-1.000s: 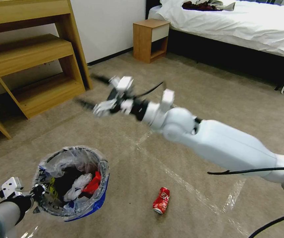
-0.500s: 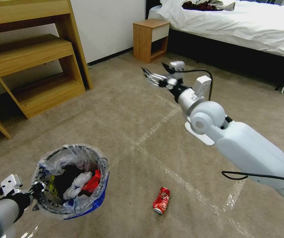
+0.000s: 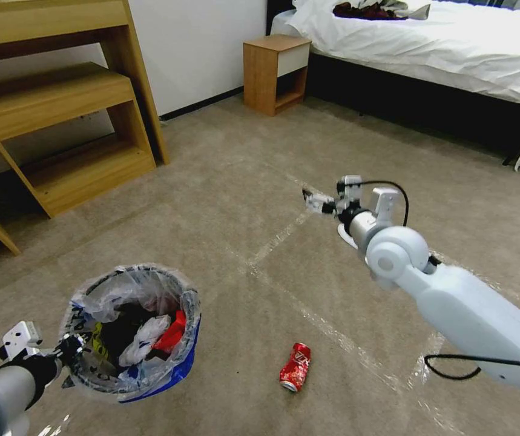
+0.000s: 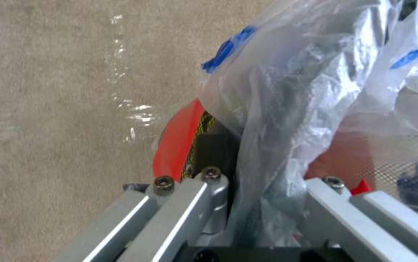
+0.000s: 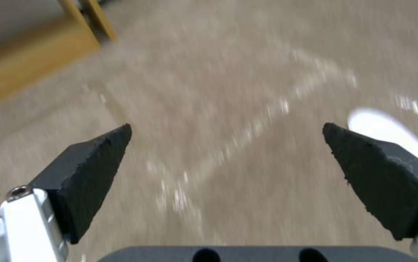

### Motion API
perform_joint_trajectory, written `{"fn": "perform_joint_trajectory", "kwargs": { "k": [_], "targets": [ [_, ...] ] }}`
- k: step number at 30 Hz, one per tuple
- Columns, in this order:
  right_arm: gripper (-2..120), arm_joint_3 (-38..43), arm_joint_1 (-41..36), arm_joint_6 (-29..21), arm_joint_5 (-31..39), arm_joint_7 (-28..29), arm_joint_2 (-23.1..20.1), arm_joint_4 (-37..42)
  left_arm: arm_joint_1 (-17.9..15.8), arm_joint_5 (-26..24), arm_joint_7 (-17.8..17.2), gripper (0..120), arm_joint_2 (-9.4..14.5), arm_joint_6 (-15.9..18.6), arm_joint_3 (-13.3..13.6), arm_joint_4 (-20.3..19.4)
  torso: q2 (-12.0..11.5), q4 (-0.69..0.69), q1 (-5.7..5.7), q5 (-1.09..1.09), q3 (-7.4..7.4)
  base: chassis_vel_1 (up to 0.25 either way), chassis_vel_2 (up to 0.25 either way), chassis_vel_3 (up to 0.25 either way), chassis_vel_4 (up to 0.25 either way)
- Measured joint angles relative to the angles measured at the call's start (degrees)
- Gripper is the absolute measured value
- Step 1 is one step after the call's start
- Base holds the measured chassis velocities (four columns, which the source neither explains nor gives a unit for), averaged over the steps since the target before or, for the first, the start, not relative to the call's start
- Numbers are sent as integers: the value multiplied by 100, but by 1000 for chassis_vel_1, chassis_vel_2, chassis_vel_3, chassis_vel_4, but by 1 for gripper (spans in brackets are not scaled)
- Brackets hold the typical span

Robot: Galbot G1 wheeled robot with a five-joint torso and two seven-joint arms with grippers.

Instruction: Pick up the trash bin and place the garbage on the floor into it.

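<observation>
taped carpet [image 3: 223,181]; red can [image 3: 295,366], insole [image 3: 345,235]

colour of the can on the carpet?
Red with white lettering; the can lies crushed on the carpet, best seen in the head view.

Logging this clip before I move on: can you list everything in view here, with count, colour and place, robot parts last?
trash bin: 1, red base, blue band, clear plastic liner, held off the floor at lower left, part full of litter
crushed can: 1, red, lying on the floor right of the bin
insole: 1, white, on the floor, mostly behind the right wrist
floor: beige carpet crossed by clear tape strips
shelf unit: 1, light wood, far left by the wall
nightstand: 1, wood with white drawer front, beside the bed
bed: 1, white sheets, dark clothing on top, far right
left gripper: jaws clamped on the bin's lined rim, lower left
right gripper: jaws wide apart and empty, above the floor at centre right
</observation>
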Motion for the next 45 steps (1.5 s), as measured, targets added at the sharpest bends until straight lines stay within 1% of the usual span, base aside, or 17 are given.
{"fn": "perform_joint_trajectory", "kwargs": {
  "k": [2,4,6,7,11,12,14,15,17,21,34,36,37,40,42,43,45],
  "targets": [
    [100,-4,-84,-52,123,146,-34,86,13,14,0,0,-10,0,7,0,0,0,0,0,0,0,0,0,0],
    [100,18,-325,-199,435,527,-176,421,47,39,0,0,-34,0,19,0,0,-1,0,1,0,0,0,0,0],
    [100,32,-379,-206,479,571,-215,503,56,47,0,0,-41,0,24,0,0,0,0,0,0,0,0,0,0],
    [100,93,-538,-237,555,651,-329,717,76,74,0,0,-69,0,41,0,0,-1,0,0,0,0,0,0,0],
    [100,281,-983,-242,483,444,-638,1188,110,131,6,0,-133,0,80,1,0,-1,0,-1,-1,0,0,0,0],
    [100,281,-983,-242,483,444,-638,1188,110,131,6,0,-133,0,80,1,0,-1,0,-1,-1,0,0,0,0],
    [100,392,-1367,-237,185,186,-825,1379,116,141,13,0,-150,0,83,0,0,-1,0,-1,-1,0,0,0,0],
    [100,392,-1367,-237,185,186,-825,1379,116,141,13,0,-150,0,83,0,0,-1,0,-1,-1,0,0,0,0],
    [100,494,-1749,-234,-35,25,-920,1466,119,161,17,0,-163,0,85,0,0,-2,0,0,-1,0,0,0,0],
    [100,559,-2103,-211,-266,-21,-900,1501,123,176,22,0,-182,0,93,1,0,-1,0,0,-1,0,0,0,0],
    [100,458,-2504,-214,-475,23,-751,1437,154,230,41,0,-215,0,120,1,0,-1,0,1,0,0,0,0,0],
    [100,357,-2583,-161,-866,-297,-798,1344,157,267,53,0,-243,0,154,1,0,-1,-1,0,0,0,0,0,0],
    [100,213,-2586,-120,-1190,-586,-900,1242,157,277,61,0,-242,0,160,1,0,-1,0,0,0,0,0,0,0],
    [100,7,-2535,-80,-1367,-704,-996,1179,160,278,63,0,-226,0,151,1,0,-1,0,1,0,0,0,0,0],
    [100,-172,-2504,59,-1699,-1033,-1109,1084,176,281,64,0,-232,0,144,1,0,-1,0,-1,0,0,0,0,0],
    [100,-172,-2504,59,-1699,-1033,-1109,1084,176,281,64,0,-232,0,144,1,0,-1,0,-1,0,0,0,0,0],
    [100,-366,-2435,299,-2074,-1332,-1168,976,177,305,66,0,-270,0,158,1,0,-1,0,1,0,0,0,0,0]
  ]
}}
